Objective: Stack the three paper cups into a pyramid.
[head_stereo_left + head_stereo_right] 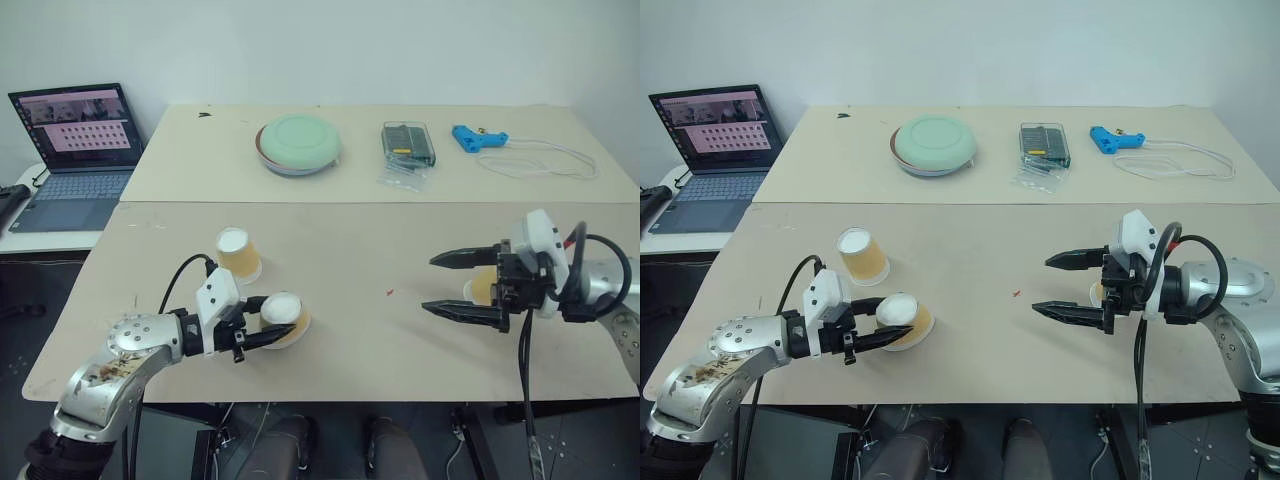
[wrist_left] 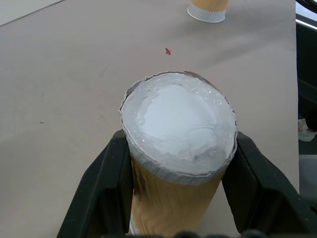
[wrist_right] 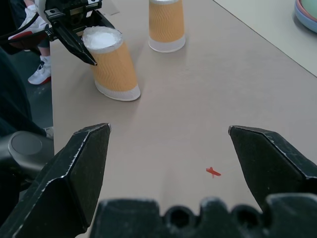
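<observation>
Far left: a laptop [image 1: 75,155] on a side desk. On the near table [image 1: 330,300], the left gripper [image 1: 262,327] is closed on an inverted paper cup [image 1: 283,318], one black finger on each side of its tan wall; the cup leans slightly, white base uppermost. A second cup [image 1: 238,254], also inverted and upright, stands free just behind it. Centre: a small red mark [image 1: 390,293] on the tabletop. On the far table: a pale-green bowl [image 1: 298,143], a clear box [image 1: 408,143], a blue tool [image 1: 478,137] with white cord. Right: the right gripper [image 1: 459,285] hangs with jaws wide apart, empty; the third cup [image 1: 481,290] stands just behind its fingers, apart from them.
</observation>
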`<move>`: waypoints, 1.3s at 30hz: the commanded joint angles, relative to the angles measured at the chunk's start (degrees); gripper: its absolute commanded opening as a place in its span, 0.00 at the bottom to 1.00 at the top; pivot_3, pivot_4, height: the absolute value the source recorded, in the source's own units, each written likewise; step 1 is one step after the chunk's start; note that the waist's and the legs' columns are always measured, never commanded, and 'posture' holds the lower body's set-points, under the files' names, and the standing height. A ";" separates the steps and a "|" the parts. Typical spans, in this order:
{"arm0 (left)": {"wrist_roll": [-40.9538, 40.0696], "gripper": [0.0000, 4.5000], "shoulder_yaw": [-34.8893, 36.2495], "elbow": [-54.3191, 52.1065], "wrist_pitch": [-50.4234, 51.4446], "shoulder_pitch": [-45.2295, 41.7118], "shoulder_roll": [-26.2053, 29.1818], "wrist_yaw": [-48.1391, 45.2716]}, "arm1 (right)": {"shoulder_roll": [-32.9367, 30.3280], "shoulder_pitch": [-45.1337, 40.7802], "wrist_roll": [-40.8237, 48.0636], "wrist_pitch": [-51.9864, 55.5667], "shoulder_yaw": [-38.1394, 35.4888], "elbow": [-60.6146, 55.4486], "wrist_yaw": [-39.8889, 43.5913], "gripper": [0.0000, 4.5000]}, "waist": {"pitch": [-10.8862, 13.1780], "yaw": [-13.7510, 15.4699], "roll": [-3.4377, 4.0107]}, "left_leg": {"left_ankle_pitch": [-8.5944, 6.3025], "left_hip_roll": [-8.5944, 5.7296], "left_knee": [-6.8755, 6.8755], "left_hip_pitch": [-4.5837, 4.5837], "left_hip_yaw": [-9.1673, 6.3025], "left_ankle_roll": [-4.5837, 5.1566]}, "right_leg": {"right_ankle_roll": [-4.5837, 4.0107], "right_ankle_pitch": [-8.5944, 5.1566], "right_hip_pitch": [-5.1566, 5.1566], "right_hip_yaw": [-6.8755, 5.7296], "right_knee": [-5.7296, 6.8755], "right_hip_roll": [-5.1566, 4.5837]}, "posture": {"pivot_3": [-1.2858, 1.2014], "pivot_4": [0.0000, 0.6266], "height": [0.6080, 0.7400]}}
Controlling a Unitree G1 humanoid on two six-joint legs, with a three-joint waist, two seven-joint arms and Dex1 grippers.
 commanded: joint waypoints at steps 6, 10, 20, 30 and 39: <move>2.99 0.48 -3.06 5.07 -2.86 -7.57 -3.67 0.77 | 0.06 0.45 0.75 -0.29 -4.40 -1.37 -2.63 1.00 | 0.00 0.30 0.00 | 0.01 -0.01 0.10 0.01 0.00 -0.01 | 0.02 0.03 0.04 -0.02 0.04 0.00 | 0.52 0.24 0.92; 6.80 0.48 -7.87 13.63 -6.37 -15.02 -9.56 0.83 | 0.14 0.68 0.54 -0.37 -5.36 -0.86 -3.68 1.00 | -0.02 0.33 0.00 | 0.01 -0.02 0.32 -0.01 -0.01 -0.01 | 0.11 0.16 0.12 -0.04 0.00 0.04 | 0.52 0.24 0.92; 15.18 0.48 -17.00 42.63 -17.99 -32.02 -27.90 -1.18 | 1.16 3.19 1.30 0.11 -7.76 -3.41 -6.98 1.00 | -0.04 0.21 -0.03 | -0.01 -0.03 0.78 -0.09 -0.01 0.06 | 0.29 0.37 0.32 -0.04 -0.01 0.08 | 0.52 0.24 0.92; 19.23 0.48 -17.73 59.19 -25.94 -41.16 -36.73 -4.70 | 1.24 6.28 2.04 0.92 -10.90 -6.10 -9.56 1.00 | -0.06 0.23 -0.06 | 0.01 -0.06 0.83 -0.08 -0.02 0.17 | 0.37 0.41 0.45 -0.09 -0.09 0.05 | 0.52 0.24 0.92; 20.43 0.65 -16.76 62.37 -27.78 -42.45 -38.14 -5.48 | 1.66 5.99 1.89 0.70 -10.79 -6.04 -10.44 1.00 | -0.07 0.23 -0.07 | 0.02 -0.06 0.85 -0.06 -0.03 0.19 | 0.65 0.28 0.51 -0.11 -0.09 0.05 | 0.52 0.24 0.92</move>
